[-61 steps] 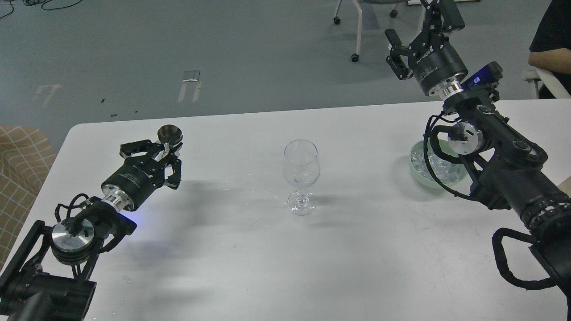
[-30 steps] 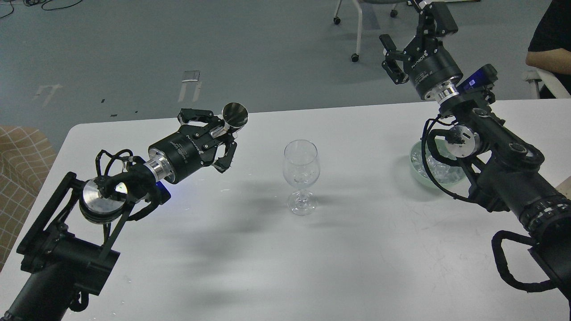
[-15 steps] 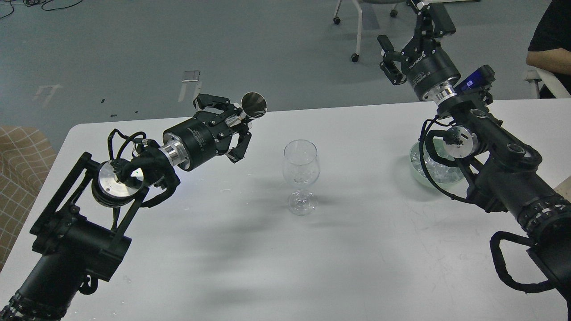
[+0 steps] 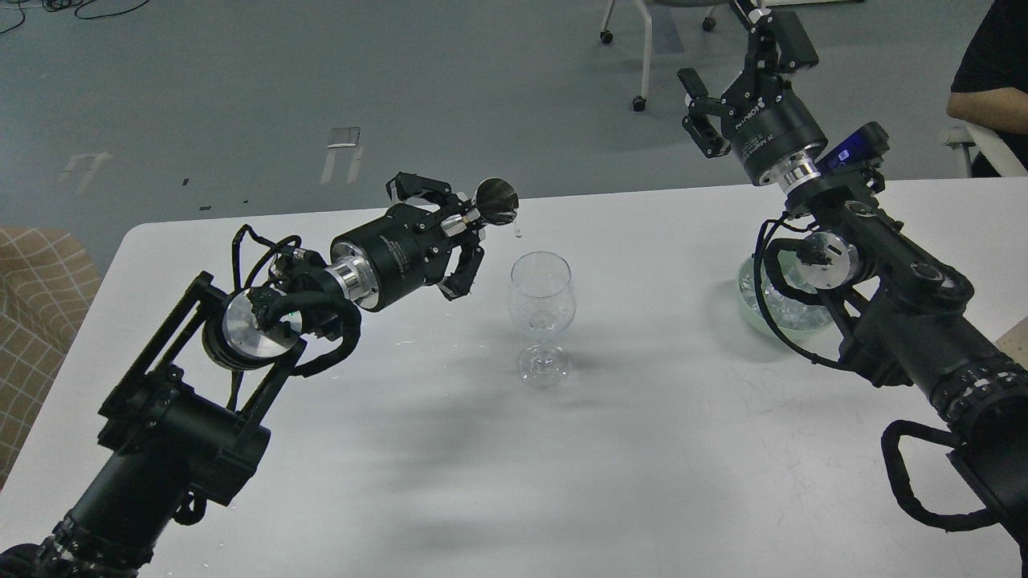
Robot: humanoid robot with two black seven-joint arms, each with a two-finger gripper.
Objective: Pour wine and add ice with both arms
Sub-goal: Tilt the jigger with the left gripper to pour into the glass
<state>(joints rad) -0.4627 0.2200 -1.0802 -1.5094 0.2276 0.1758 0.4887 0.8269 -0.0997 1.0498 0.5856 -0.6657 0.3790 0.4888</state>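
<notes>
Since half a second ago the left gripper (image 4: 464,226) has carried the small metal cup (image 4: 496,201) further right and tipped it more, so its rim now sits just up and left of the wine glass (image 4: 542,317). The fingers are closed on the cup's narrow end. The cup's long axis lies close to level, its open mouth turned toward the camera and to the right. A small clear drop of wine (image 4: 518,234) hangs just below the lower rim, above and left of the glass mouth and apart from it. How much liquid remains inside the cup cannot be told.

The glass stands upright near the middle of the white table (image 4: 658,482); whether it holds any liquid is hard to make out.

The right gripper (image 4: 731,60) is raised beyond the far table edge, fingers spread wide with nothing between them. Below the right arm, the pale green bowl (image 4: 755,317) of ice (image 4: 791,309) rests near the right side of the table, partly hidden by the forearm and its cable loop.

The tabletop is bare in front of the glass and between glass and bowl. A chair base (image 4: 638,100) stands on the grey floor behind, and a person's arm (image 4: 984,104) is cut off at the right edge.
</notes>
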